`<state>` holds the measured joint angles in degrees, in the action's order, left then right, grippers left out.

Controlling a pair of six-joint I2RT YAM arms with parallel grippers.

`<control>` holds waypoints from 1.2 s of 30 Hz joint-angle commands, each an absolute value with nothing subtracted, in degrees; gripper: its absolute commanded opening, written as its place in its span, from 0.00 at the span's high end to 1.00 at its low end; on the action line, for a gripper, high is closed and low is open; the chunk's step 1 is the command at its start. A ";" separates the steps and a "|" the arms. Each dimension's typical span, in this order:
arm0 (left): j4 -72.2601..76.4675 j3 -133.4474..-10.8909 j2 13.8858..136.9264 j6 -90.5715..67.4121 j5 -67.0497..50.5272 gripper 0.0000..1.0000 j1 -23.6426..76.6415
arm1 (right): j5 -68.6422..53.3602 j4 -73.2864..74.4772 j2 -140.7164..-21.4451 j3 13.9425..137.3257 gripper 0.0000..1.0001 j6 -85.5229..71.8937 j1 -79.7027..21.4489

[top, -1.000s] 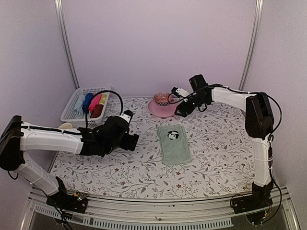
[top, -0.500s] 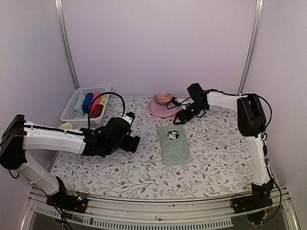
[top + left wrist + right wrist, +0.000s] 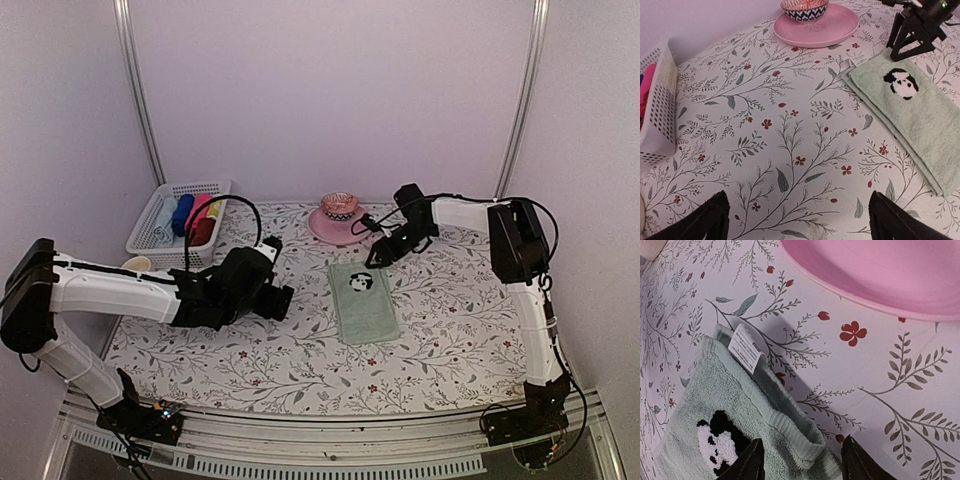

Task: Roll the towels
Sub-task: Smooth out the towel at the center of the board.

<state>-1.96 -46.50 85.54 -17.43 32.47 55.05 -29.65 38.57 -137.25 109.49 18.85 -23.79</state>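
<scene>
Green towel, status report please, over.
Left gripper open, hovering left of green towel. Right gripper closing, astride its far edge. Towel lying flat, unrolled. Pink plate close beyond right gripper.

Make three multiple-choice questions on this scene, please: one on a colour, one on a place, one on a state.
1. The towel is: A pale green, B blue, C yellow.
2. The bowl stands: A on the towel, B on the pink plate, C on a book.
3. The towel lies: A rolled up, B flat, C crumpled in a heap.

Answers:
1 A: its cloth is pale green around a black-and-white motif.
2 B: the bowl rests on the plate, apart from the towel.
3 B: it is spread out flat, not rolled.
</scene>
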 commanded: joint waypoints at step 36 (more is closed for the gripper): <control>1.97 -45.84 90.33 -19.24 30.60 0.03 56.74 | -35.31 39.20 -131.99 109.61 0.97 20.45 -23.23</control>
